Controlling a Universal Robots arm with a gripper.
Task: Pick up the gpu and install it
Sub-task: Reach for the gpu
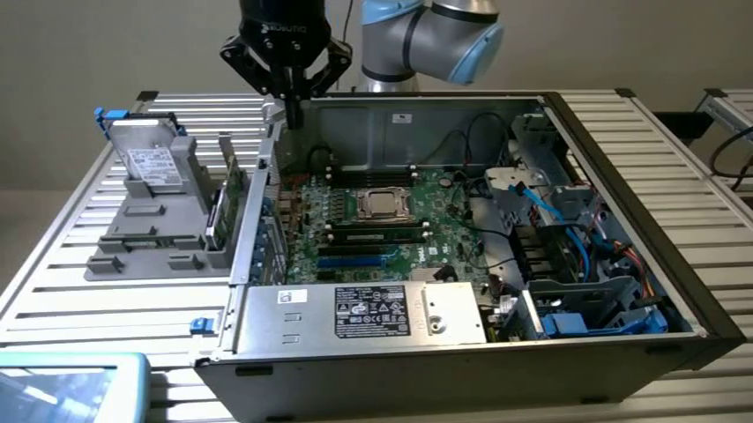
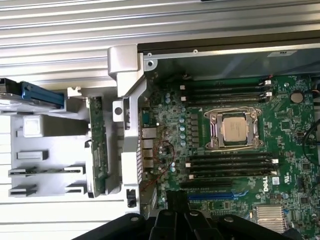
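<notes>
gpu [image 1: 224, 189] [image 2: 95, 145]: seen standing on edge in a slot of the grey holder [image 1: 141, 238] [image 2: 45, 170], below the pincer [image 1: 294, 113] [image 2: 176, 202] and offset from it toward the exterior view's left. No contact with the pincer is noted.

Pincer: fingers are pressed together, nothing is held. It is hung above the rear edge of the open computer case [image 1: 636, 220].

Edges/room: the case's rear wall is set between the gpu and the motherboard [image 1: 376, 229] [image 2: 225, 165], with the holder just beside that wall. Open air is seen above the gpu and above the board, under the pincer.

Hidden: in the wrist view the gpu is seen edge-on, so its face cannot be read. The silver drive [image 1: 151, 163] is cut by the frame there.
</notes>
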